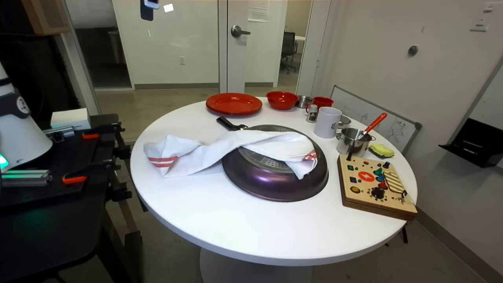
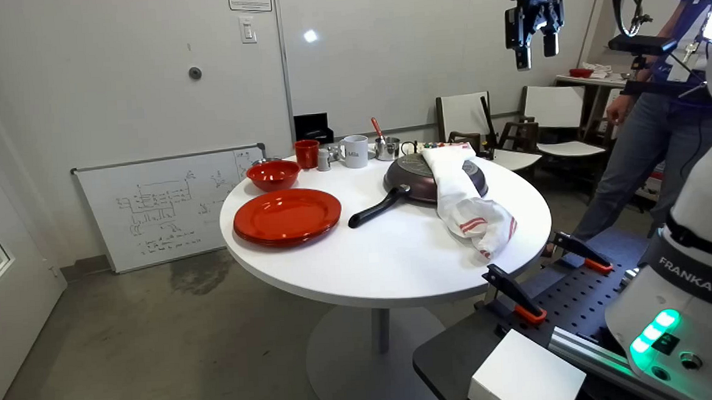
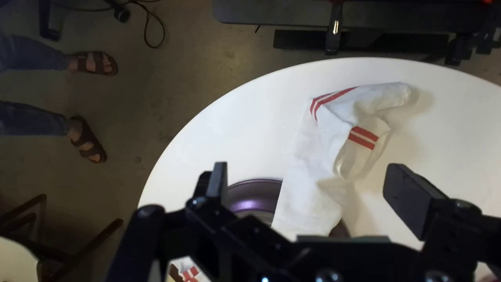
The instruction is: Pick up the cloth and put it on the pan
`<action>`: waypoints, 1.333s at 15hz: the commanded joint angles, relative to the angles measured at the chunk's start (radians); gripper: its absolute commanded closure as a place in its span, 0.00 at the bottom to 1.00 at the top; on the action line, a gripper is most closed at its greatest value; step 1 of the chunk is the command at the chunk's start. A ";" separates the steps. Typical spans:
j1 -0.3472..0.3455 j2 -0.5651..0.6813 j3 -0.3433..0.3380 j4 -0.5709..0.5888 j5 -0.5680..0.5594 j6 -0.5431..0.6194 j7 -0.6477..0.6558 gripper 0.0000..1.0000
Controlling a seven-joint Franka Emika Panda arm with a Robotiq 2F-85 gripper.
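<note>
Whole tabletop (image 1: pixel 243 224) in both exterior views, from different sides; part, from overhead, in the wrist view.

The cloth (image 1: pixel 229 146) looks matt, the pan (image 1: pixel 271 182) glossy-sided, the pot (image 1: pixel 355 146) shiny metal.

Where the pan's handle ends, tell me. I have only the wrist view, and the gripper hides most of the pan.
Observer: In an exterior view, the handle ends near the red plates, with a gap between.
Operator: Now say which way up the pan is.
Observer: Upside down: in both exterior views its base faces up.
Operator: Then report where the far end of the cloth lies.
Observer: In an exterior view, it rests on the pan, short of the tabletop.
</note>
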 commanded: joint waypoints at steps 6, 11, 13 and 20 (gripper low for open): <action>-0.012 0.135 -0.127 0.023 0.289 0.288 0.092 0.00; 0.024 0.311 -0.072 0.041 0.418 0.719 0.156 0.00; 0.022 0.392 -0.033 0.060 0.375 0.862 0.209 0.00; -0.024 0.617 -0.030 0.158 0.147 0.980 0.464 0.00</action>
